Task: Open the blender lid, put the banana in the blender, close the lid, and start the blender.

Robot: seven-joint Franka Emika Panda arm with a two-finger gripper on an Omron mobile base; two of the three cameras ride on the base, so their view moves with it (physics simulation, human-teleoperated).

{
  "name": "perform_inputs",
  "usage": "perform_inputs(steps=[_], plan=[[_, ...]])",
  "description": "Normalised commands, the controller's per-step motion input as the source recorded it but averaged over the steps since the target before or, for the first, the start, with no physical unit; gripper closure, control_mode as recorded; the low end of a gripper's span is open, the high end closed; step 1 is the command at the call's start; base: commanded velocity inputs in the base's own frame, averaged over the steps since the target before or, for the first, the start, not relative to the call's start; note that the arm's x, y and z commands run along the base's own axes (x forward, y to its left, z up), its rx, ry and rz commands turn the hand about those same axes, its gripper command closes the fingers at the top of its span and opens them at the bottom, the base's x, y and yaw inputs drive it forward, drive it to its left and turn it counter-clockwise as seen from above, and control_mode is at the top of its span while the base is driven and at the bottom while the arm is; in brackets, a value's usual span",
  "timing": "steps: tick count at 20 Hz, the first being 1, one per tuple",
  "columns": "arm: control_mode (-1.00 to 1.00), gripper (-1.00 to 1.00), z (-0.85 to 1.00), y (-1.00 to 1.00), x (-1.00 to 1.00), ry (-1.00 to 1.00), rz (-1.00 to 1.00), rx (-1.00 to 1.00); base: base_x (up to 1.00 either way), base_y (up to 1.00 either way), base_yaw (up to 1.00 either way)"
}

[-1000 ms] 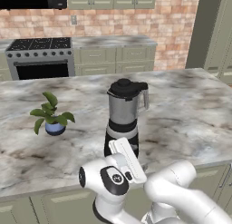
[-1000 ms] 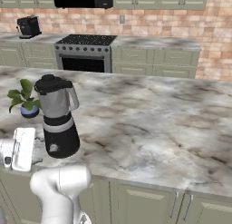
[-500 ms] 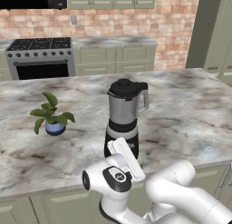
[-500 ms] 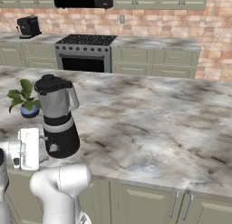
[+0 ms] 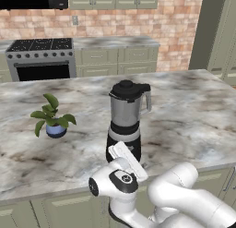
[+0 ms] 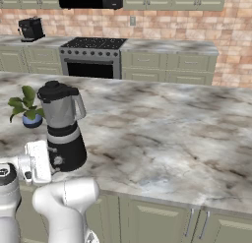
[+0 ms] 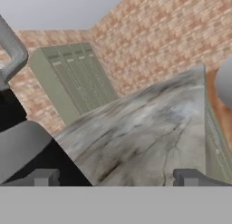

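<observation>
The blender [image 5: 125, 125] stands upright near the counter's front edge, a clear grey handled jar on a black-and-silver base. The black blender lid [image 5: 126, 89] sits on the jar. My gripper [image 5: 125, 157] hangs low at the counter's front edge, just in front of the blender's base, apart from it. In the right base view the gripper [image 6: 37, 161] is at the left of the base of the blender [image 6: 63, 129]. In the hand view both fingertips [image 7: 45, 177] stand wide apart, open, nothing between them, with the blender [image 7: 18, 148] at the left. The banana is out of view.
A small potted plant [image 5: 53, 117] in a blue pot stands on the marble counter [image 5: 184, 111] left of the blender. A stove [image 5: 42, 58] and cabinets line the brick back wall. A tall cabinet [image 7: 74, 80] stands beyond the counter's far end.
My hand has crept slightly closer to the blender's base, still open. The blender, lid and plant have not moved.
</observation>
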Motion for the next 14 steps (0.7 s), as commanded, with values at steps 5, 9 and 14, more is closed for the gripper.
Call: perform_inputs(steps=[5, 9, 14], plan=[[-1.00, -1.00, -0.33, 0.13, 0.32, -0.03, 0.06, 0.00, 0.00, 0.00, 0.00], [-1.00, -1.00, -0.29, 0.19, 0.32, -0.02, 0.05, 0.00, 0.00, 0.00, 0.00], [-1.00, -1.00, -0.22, 0.23, 0.34, -0.02, 0.04, 0.00, 0.00, 0.00, 0.00]])
